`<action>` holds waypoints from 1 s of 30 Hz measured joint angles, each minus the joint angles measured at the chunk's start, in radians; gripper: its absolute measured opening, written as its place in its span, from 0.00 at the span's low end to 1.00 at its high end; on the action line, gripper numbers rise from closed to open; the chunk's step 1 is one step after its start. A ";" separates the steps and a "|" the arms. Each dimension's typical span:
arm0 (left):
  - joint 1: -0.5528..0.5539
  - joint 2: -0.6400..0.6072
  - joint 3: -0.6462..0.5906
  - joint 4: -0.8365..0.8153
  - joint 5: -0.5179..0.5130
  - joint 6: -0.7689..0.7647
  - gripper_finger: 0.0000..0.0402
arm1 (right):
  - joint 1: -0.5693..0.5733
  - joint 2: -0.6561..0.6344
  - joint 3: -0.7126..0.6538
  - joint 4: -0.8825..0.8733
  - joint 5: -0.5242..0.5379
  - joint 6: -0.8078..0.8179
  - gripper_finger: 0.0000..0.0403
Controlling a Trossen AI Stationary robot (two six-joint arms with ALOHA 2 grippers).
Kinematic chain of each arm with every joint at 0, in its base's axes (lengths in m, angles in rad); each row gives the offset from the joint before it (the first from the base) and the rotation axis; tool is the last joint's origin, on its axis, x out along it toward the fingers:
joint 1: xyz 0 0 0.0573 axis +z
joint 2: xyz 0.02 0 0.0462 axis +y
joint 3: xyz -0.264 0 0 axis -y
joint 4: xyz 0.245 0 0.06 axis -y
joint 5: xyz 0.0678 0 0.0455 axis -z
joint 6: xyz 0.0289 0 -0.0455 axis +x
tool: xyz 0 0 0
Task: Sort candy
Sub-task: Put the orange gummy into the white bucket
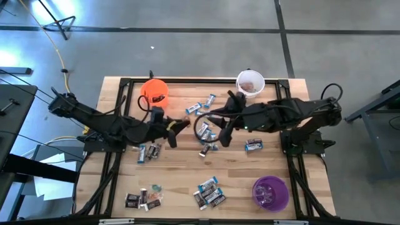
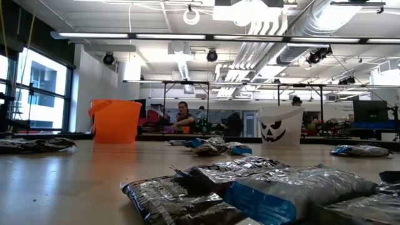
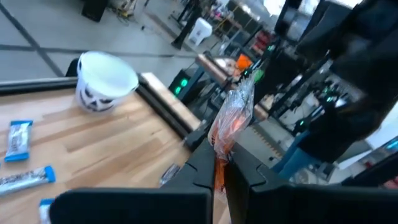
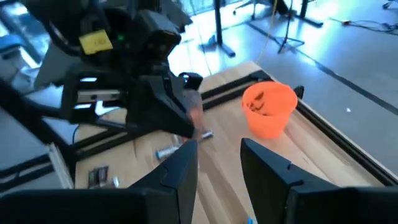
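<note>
Holding a small orange-pink wrapped candy (image 3: 231, 121) tight between its closed fingers, the left gripper (image 1: 172, 128) hangs above the middle of the light wooden table (image 1: 275, 159), a little left of centre. The right gripper (image 1: 223, 134) hangs just beside it, on the right, and its jaws stand apart with nothing between them. Many small wrapped candies (image 1: 209, 190), mostly blue-and-white and dark ones, lie in groups on the table: some between the two grippers, some near the left arm, and some along the near edge. An orange plastic cup (image 1: 154, 91) stands at the far left of the table, a white cup with a pumpkin face (image 1: 250, 83) stands at the far right, and a purple cup (image 1: 270, 192) stands at the near right corner.
</note>
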 joint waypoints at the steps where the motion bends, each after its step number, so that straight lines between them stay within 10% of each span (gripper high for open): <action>1: 0.002 0.000 0.000 0.026 0.000 0.016 0.01 | 0.000 0.012 0.000 -0.001 0.011 0.005 0.29; 30: 0.004 0.076 0.047 0.168 0.015 0.097 0.01 | 0.000 0.096 -0.001 0.212 0.007 -0.070 0.29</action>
